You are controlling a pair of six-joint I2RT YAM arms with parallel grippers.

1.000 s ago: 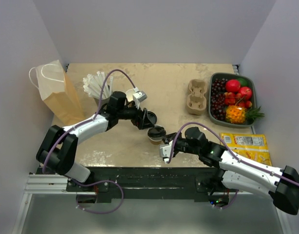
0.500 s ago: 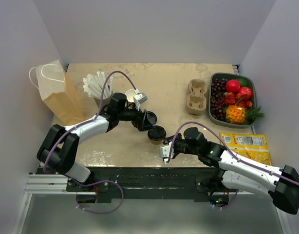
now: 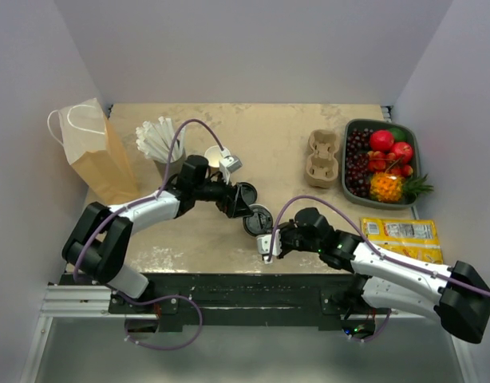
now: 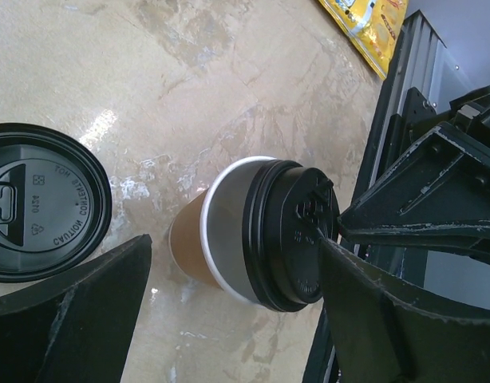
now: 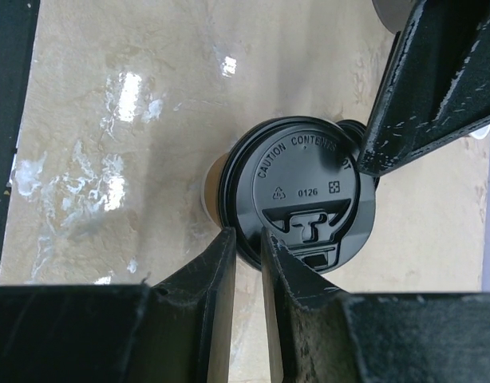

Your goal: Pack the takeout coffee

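The takeout coffee, a kraft-brown cup under a black lid, stands mid-table near the front. The cup's white rim and a grey band show below the lid in the left wrist view. My right gripper is shut narrowly on the near rim of that lid, reaching in from the front right. My left gripper is open wide, its fingers either side of the cup without touching it. A loose second black lid lies flat beside the cup.
A brown paper bag stands at the far left. Near it are a grey cup of white straws and a lidless cup. A cardboard cup carrier, a fruit bin and yellow packets sit on the right.
My left gripper has crept closer to the cup from the back left. The right arm has shifted slightly left, its jaws still on the lid's rim.
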